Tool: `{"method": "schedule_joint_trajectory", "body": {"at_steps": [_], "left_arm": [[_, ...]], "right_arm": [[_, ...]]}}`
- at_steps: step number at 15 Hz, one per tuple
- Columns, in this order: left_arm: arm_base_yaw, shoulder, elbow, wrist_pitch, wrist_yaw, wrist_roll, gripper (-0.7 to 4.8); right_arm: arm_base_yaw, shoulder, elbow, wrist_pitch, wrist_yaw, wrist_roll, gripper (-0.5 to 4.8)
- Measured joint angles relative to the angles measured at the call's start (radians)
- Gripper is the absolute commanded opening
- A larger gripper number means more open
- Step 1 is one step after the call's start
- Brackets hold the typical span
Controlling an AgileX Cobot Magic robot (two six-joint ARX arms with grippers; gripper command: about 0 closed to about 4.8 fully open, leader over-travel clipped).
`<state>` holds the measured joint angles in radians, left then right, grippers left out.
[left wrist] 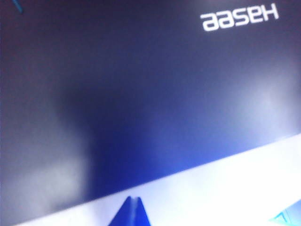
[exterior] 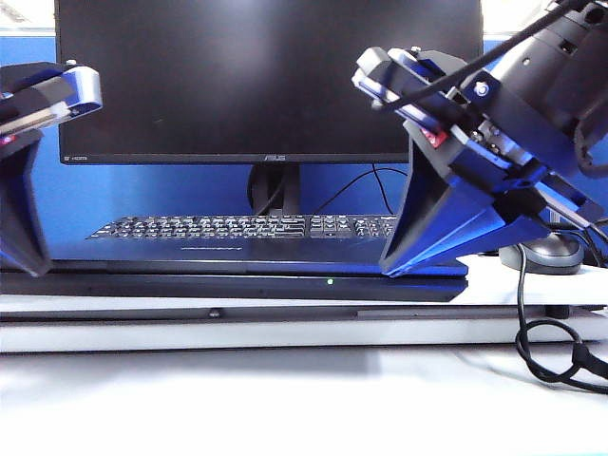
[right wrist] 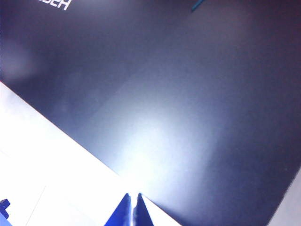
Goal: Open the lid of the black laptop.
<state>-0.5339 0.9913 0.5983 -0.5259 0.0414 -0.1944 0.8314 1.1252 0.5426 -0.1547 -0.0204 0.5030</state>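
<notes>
A dark navy lid (left wrist: 141,94) with white lettering tops the black laptop (exterior: 237,283), a green light glowing on its front edge. Both the left gripper (left wrist: 134,209) and right gripper (right wrist: 132,209) are blue; the table (exterior: 285,399) white.

Blue wedge-fingered end effector (exterior: 423,256), black cabled wrists.

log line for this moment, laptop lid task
lid: closed | left gripper: shut, at front edge | right gripper: shut, at front edge
</notes>
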Motion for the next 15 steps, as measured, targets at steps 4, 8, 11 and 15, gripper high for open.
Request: {"method": "schedule_joint_trajectory", "body": {"at_steps": [4, 8, 11, 15], "left_arm": [[0.0, 0.019, -0.005, 0.024, 0.0, 0.003, -0.04], [0.0, 0.021, -0.01, 0.036, -0.019, 0.003, -0.04], [0.0, 0.021, -0.01, 0.037, -0.024, 0.003, -0.04], [0.0, 0.021, -0.011, 0.041, -0.029, 0.003, -0.04]], "right_arm": [[0.0, 0.0, 0.0, 0.0, 0.0, 0.0, 0.22], [0.0, 0.0, 0.0, 0.0, 0.0, 0.0, 0.21], [0.0, 0.0, 0.0, 0.0, 0.0, 0.0, 0.21], [0.0, 0.0, 0.0, 0.0, 0.0, 0.0, 0.21]]}}
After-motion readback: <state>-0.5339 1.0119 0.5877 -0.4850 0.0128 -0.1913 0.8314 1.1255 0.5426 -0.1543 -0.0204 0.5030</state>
